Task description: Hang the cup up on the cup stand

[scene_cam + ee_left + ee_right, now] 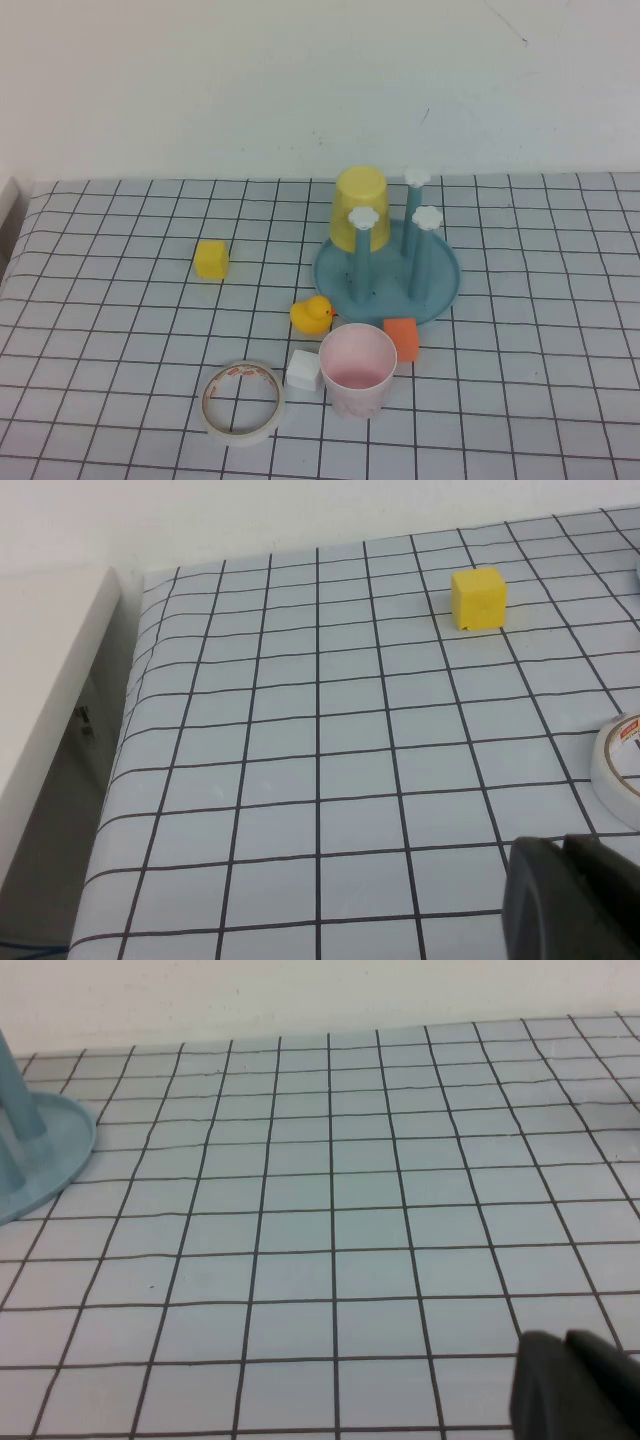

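The pale pink cup [357,370] stands upright, mouth up, near the table's front middle. Behind it sits the teal-blue cup stand [440,285], whose blue pegs [420,250] carry white cloud caps; a yellow cup [360,208] hangs upside down on its rear left peg. Part of the stand's base [45,1155] shows in the right wrist view. Neither arm appears in the high view. My left gripper [562,848] hovers shut over the table's left side, holding nothing. My right gripper [565,1342] hovers shut over the grid cloth right of the stand, holding nothing.
A yellow cube [211,259] [477,598] lies left of the stand. A yellow duck [311,315], a white cube [303,371] and an orange cube [401,339] crowd around the pink cup. A tape roll [243,402] [622,768] lies front left. The table's left edge [130,740] drops off.
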